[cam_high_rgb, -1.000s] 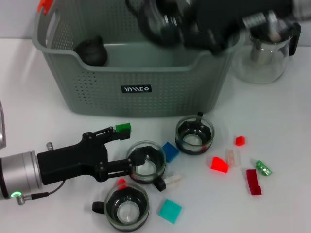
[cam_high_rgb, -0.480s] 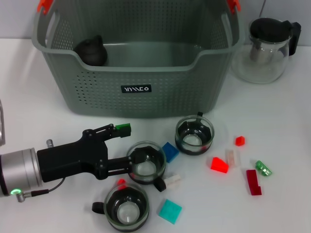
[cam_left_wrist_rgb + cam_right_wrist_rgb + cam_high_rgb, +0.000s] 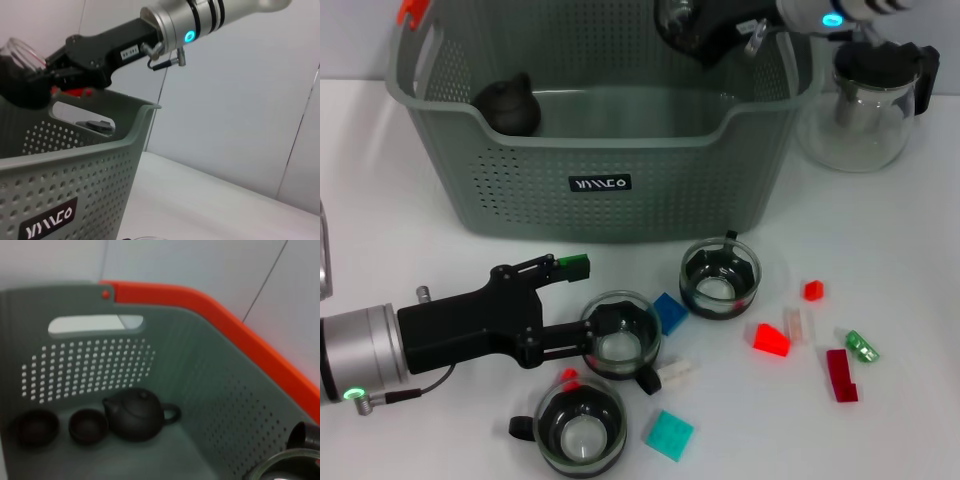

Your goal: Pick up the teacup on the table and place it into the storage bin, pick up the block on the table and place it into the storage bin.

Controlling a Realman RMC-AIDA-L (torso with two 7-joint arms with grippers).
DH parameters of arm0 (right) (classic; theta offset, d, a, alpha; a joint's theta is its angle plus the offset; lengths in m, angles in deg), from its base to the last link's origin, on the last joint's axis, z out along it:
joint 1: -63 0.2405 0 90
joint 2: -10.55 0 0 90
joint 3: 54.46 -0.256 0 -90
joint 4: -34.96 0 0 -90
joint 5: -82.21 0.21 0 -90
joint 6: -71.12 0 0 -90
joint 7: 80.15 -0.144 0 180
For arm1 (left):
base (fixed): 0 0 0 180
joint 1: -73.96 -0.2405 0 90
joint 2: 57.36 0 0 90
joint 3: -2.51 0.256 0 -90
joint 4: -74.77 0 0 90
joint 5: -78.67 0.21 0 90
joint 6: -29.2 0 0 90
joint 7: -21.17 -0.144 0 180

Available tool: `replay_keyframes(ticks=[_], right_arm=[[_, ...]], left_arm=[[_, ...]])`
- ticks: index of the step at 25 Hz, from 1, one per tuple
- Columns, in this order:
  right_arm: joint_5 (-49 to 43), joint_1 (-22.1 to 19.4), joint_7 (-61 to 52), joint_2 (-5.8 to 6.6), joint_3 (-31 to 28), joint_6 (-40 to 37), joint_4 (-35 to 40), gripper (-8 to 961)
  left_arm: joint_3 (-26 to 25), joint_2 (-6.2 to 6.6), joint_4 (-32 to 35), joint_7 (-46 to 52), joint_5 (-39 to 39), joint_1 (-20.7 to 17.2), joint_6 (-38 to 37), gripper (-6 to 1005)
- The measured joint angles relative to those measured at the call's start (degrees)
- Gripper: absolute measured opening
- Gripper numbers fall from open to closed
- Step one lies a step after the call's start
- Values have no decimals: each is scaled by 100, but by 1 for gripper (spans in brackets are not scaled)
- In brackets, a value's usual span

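Three glass teacups point(image 3: 720, 277) on tabletop point(image 3: 900, 250); left gripper point(image 3: 582, 302) spread above one. Right gripper point(image 3: 685, 20), clamped on a fourth teacup point(image 3: 17, 50), back over storage bin point(image 3: 600, 150).

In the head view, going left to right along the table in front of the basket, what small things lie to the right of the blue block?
Blue block → glass teacup → red wedge → small red cube → dark red bar → green piece.
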Motion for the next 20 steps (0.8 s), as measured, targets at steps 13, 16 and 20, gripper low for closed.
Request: replay_keyframes(ticks=[13, 16, 20], right_arm=[[-8, -45, 15, -65, 175, 315, -199, 198], [-91, -53, -4, -103, 179, 330, -206, 207], [-124, -106, -60, -139, 170, 349, -153, 218]], left_arm=[[0, 0, -17, 0, -4, 25, 7, 810], [0, 0, -17, 0, -4, 26, 8, 811], [0, 0, -16, 0, -4, 27, 7, 810]])
